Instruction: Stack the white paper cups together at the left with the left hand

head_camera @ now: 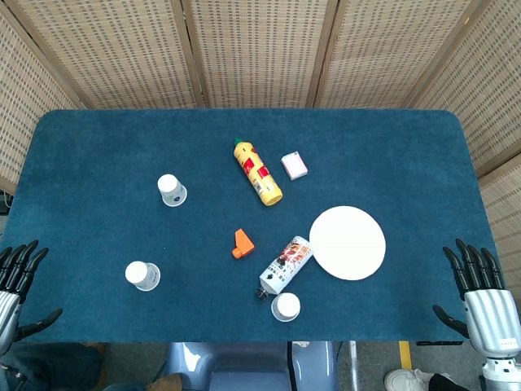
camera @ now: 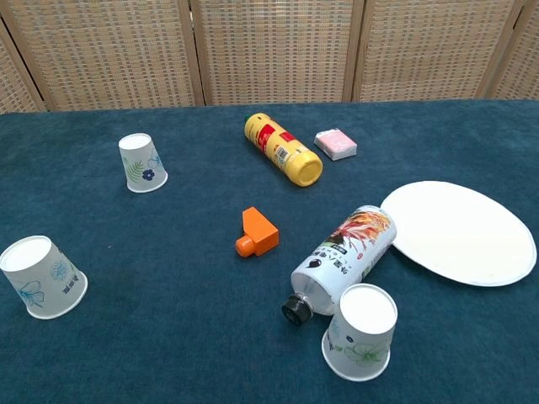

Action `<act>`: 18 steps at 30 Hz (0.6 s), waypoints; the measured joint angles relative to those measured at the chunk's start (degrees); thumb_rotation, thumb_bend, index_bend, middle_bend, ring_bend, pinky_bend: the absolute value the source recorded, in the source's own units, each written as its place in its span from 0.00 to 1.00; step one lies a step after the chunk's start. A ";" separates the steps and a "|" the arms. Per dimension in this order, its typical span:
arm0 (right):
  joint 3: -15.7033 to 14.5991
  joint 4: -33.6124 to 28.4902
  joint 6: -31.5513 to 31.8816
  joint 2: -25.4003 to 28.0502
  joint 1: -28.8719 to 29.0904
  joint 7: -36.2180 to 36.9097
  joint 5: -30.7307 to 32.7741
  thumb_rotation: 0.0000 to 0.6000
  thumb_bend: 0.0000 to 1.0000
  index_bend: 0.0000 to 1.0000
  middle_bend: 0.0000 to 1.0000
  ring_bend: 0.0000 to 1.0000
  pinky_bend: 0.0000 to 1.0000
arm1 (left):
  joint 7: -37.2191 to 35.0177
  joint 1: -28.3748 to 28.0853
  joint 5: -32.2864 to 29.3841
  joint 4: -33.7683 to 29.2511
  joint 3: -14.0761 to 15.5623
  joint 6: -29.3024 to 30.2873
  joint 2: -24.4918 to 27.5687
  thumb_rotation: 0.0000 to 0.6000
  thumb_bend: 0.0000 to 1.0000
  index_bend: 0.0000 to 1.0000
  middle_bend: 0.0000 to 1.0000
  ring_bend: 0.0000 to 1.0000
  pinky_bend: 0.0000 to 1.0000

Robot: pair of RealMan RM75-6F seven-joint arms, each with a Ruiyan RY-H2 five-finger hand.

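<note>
Three white paper cups, all upside down on the blue felt table (head_camera: 98, 147): far-left cup (camera: 143, 163), near-left cup (camera: 42, 277), and a third cup (camera: 360, 331) at the near edge, touching the white printed bottle (camera: 343, 260) lying on its side. Left hand (head_camera: 18, 281) off the table's left corner, fingers spread, holding nothing. Right hand (head_camera: 480, 293) likewise spread and empty. Judgement: cups are light, thin-walled, easily crushed or tipped. Grip gently around the tapered wall, near the stiffer closed base now on top.
</note>
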 measured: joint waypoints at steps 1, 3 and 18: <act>0.00 -0.03 0.00 0.00 -0.02 -0.06 0.03 1.00 0.00 0.00 0.00 0.00 0.00 | 0.00 0.00 0.00 0.01 0.01 -0.01 0.00 1.00 0.00 0.00 0.00 0.00 0.00; -0.05 -0.05 -0.01 -0.02 -0.03 -0.17 -0.06 1.00 0.00 0.00 0.00 0.00 0.00 | -0.08 0.01 -0.10 0.08 0.01 -0.06 -0.01 1.00 0.00 0.00 0.00 0.00 0.00; 0.66 -0.29 -1.14 -0.38 0.55 -1.34 1.25 1.00 0.00 0.00 0.00 0.00 0.00 | -0.21 -6.88 -5.60 -0.82 -4.34 -10.00 0.31 1.00 0.00 0.00 0.00 0.00 0.00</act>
